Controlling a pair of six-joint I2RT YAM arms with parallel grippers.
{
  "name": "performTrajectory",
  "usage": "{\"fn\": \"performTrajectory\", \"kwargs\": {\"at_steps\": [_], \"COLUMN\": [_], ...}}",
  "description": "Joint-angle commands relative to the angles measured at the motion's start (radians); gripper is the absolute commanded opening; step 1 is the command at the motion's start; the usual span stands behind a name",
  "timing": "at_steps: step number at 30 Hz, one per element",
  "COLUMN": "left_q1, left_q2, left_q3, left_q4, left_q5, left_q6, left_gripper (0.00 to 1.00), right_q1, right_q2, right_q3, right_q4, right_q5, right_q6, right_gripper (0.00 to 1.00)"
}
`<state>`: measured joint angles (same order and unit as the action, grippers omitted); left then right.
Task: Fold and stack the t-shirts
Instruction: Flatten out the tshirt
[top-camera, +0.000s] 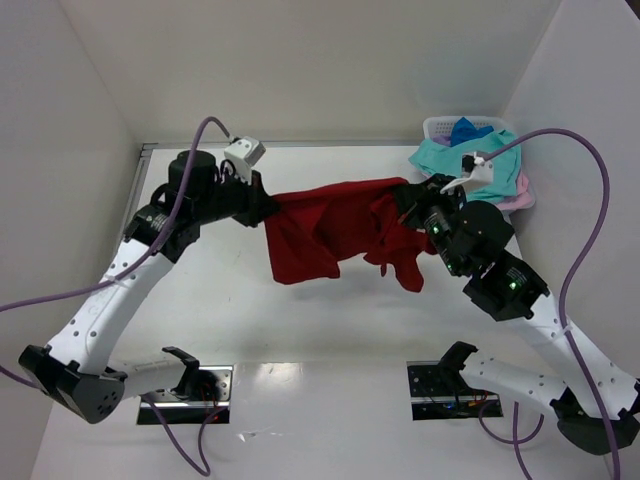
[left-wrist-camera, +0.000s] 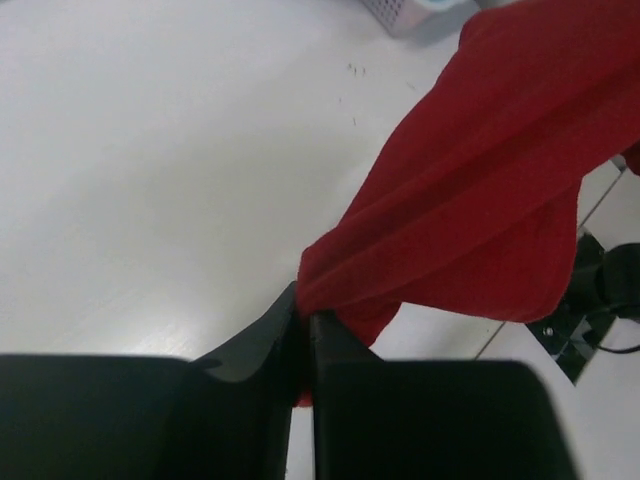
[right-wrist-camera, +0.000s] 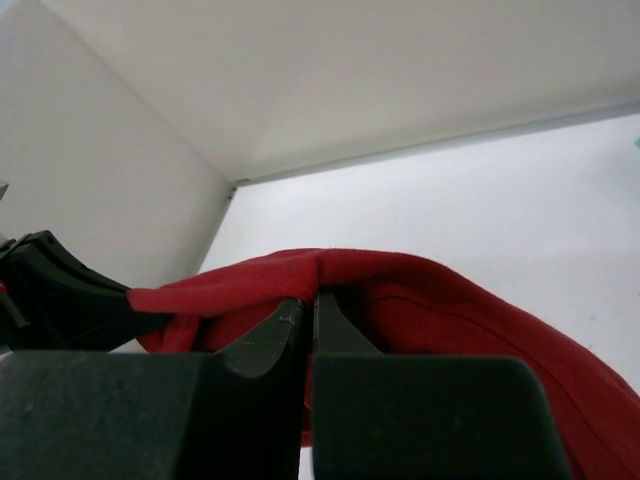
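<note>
Left pincer (left-wrist-camera: 306, 320), right pincer (right-wrist-camera: 312, 302) clamp soft dark red t-shirt (top-camera: 320, 235), sagging, apparently airborne.

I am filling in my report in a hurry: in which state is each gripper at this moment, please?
Left gripper: closed, pinching the dark red t-shirt.
Right gripper: closed, holding the same t-shirt at another part.

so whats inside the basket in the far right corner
A blue t-shirt shows inside the basket, a teal t-shirt spills over its near rim, a pink one beside it. Anything deeper is covered.
</note>
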<state>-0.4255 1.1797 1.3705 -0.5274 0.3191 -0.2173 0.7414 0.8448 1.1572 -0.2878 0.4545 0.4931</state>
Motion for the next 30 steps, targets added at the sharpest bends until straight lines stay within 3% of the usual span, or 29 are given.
{"fn": "performTrajectory", "kwargs": {"at_steps": [1, 4, 5, 14, 20, 26, 30], "left_q1": [0.021, 0.021, 0.021, -0.013, -0.137, -0.306, -0.445], "left_q2": [-0.014, -0.014, -0.014, 0.038, 0.047, 0.119, 0.184], "left_q3": [-0.046, -0.096, -0.108, -0.2, -0.269, -0.31, -0.32], "left_q4": [0.014, 0.033, 0.044, 0.167, 0.296, 0.31, 0.31], "left_q5": [0.034, 0.058, 0.083, 0.218, 0.267, 0.085, -0.021], "left_q6": [-0.037, -0.047, -0.047, -0.099, -0.171, -0.203, -0.217], "left_gripper": [0.17, 0.33, 0.43, 0.65, 0.71, 0.8, 0.8], "right_q1": [-0.017, -0.017, -0.017, -0.017, -0.017, -0.017, -0.017], "right_q2": [-0.021, -0.012, -0.012, 0.011, 0.056, 0.088, 0.088], "right_q3": [0.007, 0.016, 0.025, -0.013, -0.002, 0.007, 0.007], "right_q4": [0.027, 0.027, 0.027, 0.059, 0.05, 0.041, 0.01], "right_q5": [0.064, 0.04, 0.024, -0.076, -0.054, 0.032, 0.145], "right_q6": [0.004, -0.005, -0.005, -0.005, -0.016, -0.016, -0.007], "right_gripper": [0.0, 0.0, 0.0, 0.0, 0.0, 0.0, 0.0]}}
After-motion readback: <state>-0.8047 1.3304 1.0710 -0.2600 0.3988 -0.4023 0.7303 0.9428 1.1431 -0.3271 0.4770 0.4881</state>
